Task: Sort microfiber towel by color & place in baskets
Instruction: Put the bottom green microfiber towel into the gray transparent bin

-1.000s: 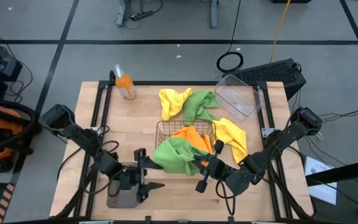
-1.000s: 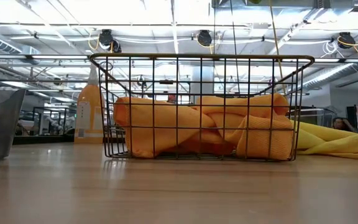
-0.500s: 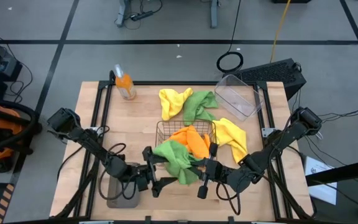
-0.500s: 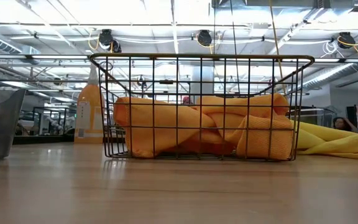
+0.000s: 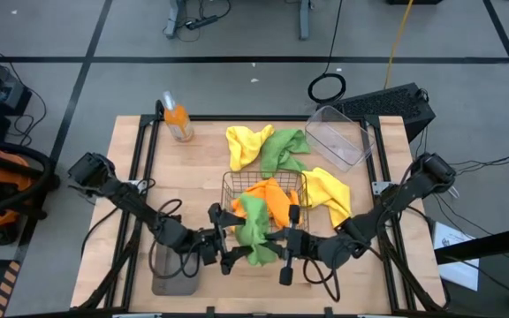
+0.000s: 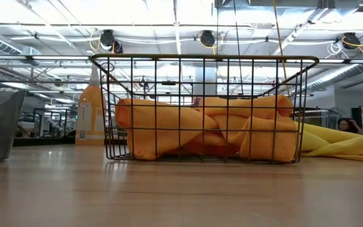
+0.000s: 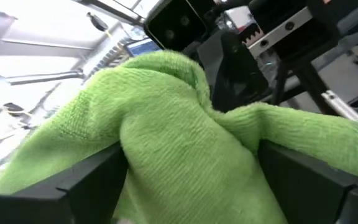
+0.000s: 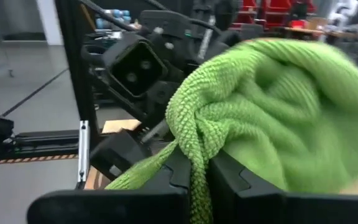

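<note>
A green towel [image 5: 253, 231] hangs bunched over the near edge of the dark wire-mesh basket [image 5: 230, 184], which holds an orange towel [image 6: 194, 129]. My right gripper [image 5: 283, 248] is shut on it from the right. My left gripper [image 5: 228, 251] stands open on its left side, with the towel [image 7: 179, 137] filling the gap. The grey tray [image 5: 173, 276] lies near the left gripper. The clear tub [image 5: 345, 137] sits at the far right. A yellow towel [image 5: 247, 144] and another green towel [image 5: 286, 150] lie beyond the basket, and a second yellow towel [image 5: 330, 190] to its right. My left gripper has the bunched towel between its open fingers [image 7: 92, 180]. The folds [image 7: 166, 155] lie against the inner sides of both, coming level from the table's left. My right gripper pinches a fold of the green towel [image 8: 194, 146] between its two fingers [image 8: 229, 177], level from the table's right. The cloth bulges above the fingers and a strip hangs down between them.
An orange bottle [image 5: 178, 120] stands at the far left of the table. The basket sits mid-table right behind both grippers. Cables trail from both arms along the near edge. Bare wood shows left of the basket.
My left gripper has moved from above the grey tray toward the table's right, up to the green towel. The right gripper has shifted a little left with the towel. The towel, spread wide before, is now drawn into a narrower bunch between the two grippers.
</note>
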Robot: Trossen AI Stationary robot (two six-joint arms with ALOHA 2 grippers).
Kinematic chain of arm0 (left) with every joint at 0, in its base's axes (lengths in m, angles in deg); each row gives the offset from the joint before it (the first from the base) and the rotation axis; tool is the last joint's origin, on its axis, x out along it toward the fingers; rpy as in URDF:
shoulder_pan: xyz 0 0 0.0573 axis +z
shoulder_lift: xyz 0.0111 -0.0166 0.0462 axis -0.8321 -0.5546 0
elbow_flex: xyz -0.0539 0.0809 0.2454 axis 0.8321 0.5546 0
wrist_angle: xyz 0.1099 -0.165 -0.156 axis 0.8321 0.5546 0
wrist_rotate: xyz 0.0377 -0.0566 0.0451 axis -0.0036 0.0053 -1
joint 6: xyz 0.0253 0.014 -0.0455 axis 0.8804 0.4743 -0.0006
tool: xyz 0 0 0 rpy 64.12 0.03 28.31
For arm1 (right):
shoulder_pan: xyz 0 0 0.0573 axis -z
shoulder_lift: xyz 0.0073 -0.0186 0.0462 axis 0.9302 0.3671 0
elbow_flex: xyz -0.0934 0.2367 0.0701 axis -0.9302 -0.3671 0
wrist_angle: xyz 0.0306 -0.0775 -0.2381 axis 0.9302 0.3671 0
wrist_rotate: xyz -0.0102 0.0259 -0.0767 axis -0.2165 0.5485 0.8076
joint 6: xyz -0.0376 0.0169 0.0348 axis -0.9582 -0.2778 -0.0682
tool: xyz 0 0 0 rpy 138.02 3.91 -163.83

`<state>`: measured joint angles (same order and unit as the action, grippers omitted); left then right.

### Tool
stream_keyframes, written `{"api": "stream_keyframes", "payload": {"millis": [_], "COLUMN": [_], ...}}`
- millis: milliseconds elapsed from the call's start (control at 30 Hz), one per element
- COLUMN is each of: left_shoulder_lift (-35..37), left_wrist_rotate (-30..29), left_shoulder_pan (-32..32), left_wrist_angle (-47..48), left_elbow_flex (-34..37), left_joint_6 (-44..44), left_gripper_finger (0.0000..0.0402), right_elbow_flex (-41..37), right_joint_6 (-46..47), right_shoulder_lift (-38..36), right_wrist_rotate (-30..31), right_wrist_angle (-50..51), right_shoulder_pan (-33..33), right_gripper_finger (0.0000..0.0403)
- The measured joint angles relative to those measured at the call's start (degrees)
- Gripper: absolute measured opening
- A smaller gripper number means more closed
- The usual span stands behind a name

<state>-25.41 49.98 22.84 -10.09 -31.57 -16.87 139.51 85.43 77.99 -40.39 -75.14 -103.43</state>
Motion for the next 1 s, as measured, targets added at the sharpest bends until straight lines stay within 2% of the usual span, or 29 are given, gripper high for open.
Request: {"api": "stream_keyframes", "payload": {"millis": [100, 233, 367, 567, 600, 800, 1000], "left_shoulder_lift": [0.0, 0.04, 0.04, 0.04, 0.05, 0.04, 2.36], "left_wrist_rotate": [2.76, 4.82, 5.4, 6.46, 6.8, 7.36, 5.25], "left_shoulder_pan": [1.06, 1.09, 0.71, 0.72, 0.72, -0.42, -3.03], "left_wrist_angle": [1.92, 3.45, 4.31, 5.5, 5.67, 6.13, 10.39], "left_elbow_flex": [0.02, 0.02, 0.02, 0.02, 0.02, 0.07, 0.09], "left_joint_6": [-2.06, -2.91, -2.77, -2.87, -2.99, -3.04, -4.52], "left_gripper_finger": [0.0348, 0.0292, 0.0201, 0.004, 0.003, 0.0038, 0.0034], "right_elbow_flex": [0.0, -0.02, -0.02, -0.04, -0.04, -0.02, -0.02], "right_joint_6": [-1.98, -2.6, -2.81, -3.5, -3.29, -0.8, -0.55], "right_shoulder_lift": [1.57, 2.44, 2.47, 2.49, 2.49, 2.49, 1.26], "right_wrist_rotate": [-3.96, -6.22, -6.62, -5.88, -5.74, -4.83, 1.74], "right_wrist_angle": [-3.8, -4.93, -4.74, -4.9, -4.75, -2.5, 2.37], "right_shoulder_pan": [1.21, 2.2, 2.21, 1.08, 0.91, -0.95, -3.95], "right_gripper_finger": [0.0016, 0.0016, 0.0016, 0.0025, 0.0032, 0.0112, 0.0191]}}
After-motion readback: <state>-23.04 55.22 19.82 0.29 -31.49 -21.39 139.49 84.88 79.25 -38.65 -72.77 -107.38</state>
